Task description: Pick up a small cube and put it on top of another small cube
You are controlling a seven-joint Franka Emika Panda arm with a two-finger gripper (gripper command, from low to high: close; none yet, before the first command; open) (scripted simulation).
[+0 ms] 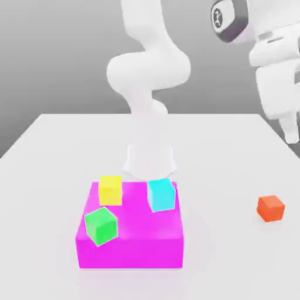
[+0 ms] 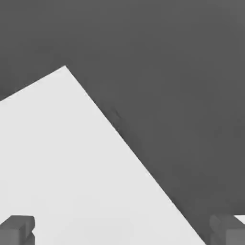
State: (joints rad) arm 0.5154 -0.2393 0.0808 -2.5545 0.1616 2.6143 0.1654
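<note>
White table (image 1: 58, 152): smooth, matt. Small plain orange-red cube (image 1: 270, 208), yellow cube (image 1: 110, 190), green cube (image 1: 101, 225), cyan cube (image 1: 161, 195), big magenta block (image 1: 132, 249): smooth, flat, plastic-like. White robot arm (image 1: 149, 70): smooth, faint sheen.

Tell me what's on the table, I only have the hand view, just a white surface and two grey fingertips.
Observer: A big magenta block sits on the white table, with yellow, green and cyan cubes on top of it.
Operator: Where's the cube to pick?
Observer: The small orange-red cube lies alone on the table, toward the exterior view's right of the block.
Operator: Is the tool near it?
Observer: No. The tool hangs well above the table, empty, at the exterior view's right edge.
</note>
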